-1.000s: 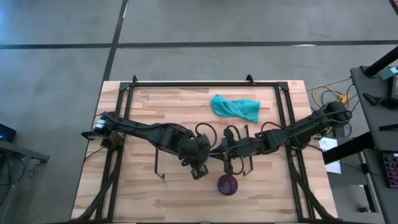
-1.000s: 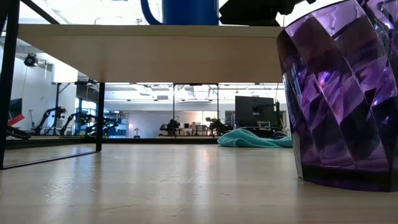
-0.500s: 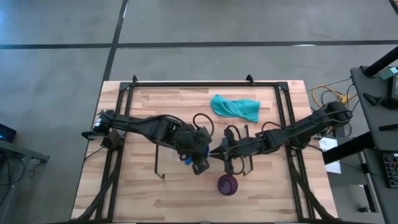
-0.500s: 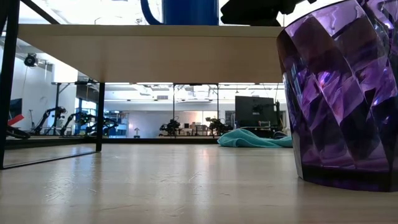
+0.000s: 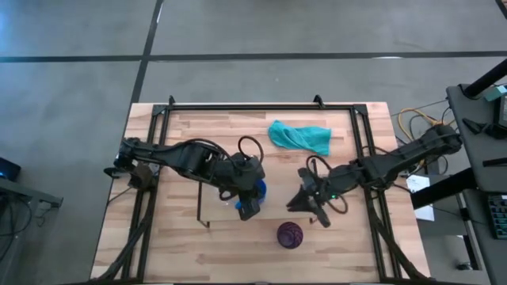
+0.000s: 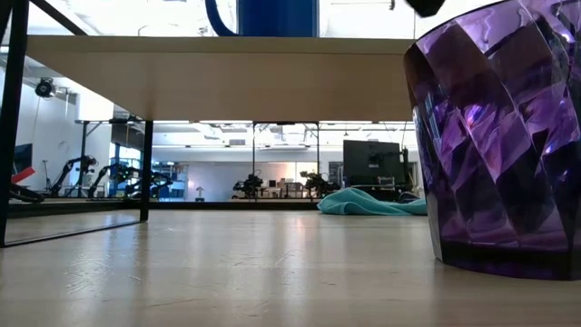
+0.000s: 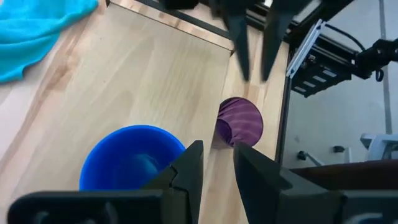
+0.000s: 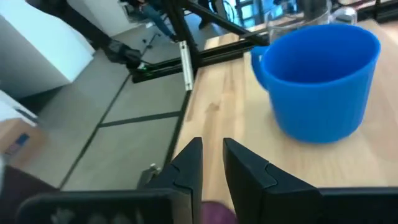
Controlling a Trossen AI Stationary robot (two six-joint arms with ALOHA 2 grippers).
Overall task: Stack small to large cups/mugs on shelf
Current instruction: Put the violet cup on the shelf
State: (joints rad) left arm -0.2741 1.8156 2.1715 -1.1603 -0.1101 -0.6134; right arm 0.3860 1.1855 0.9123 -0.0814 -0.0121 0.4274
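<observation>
The bright blue mug (image 5: 258,190) (image 8: 320,84) stands upright on the light wood shelf (image 6: 227,77) (image 7: 143,81). The clear glass cup (image 8: 298,18) stands just left of it on the shelf. The dark purple cup (image 5: 290,235) (image 6: 499,145) (image 7: 240,121) stands on the tabletop, in front of the shelf's near edge. My left gripper (image 5: 249,210) (image 7: 219,171) hovers open above the shelf, beside the mug's rim, with nothing between its fingers. My right gripper (image 5: 297,202) (image 8: 212,163), partly open, is to the right of the mug and apart from it.
A teal cloth (image 5: 299,136) (image 6: 368,203) lies on the table beyond the shelf. The shelf's black rod legs (image 5: 202,214) stand at its ends. The table's black frame (image 5: 170,107) runs along the far edge and both sides. Bare wood lies near the left front.
My right gripper has drawn back toward the table's right edge, away from the blue mug, and has nearly left the low view's top. My left gripper has risen, uncovering part of the mug in the high view. The mug and purple cup have stayed put.
</observation>
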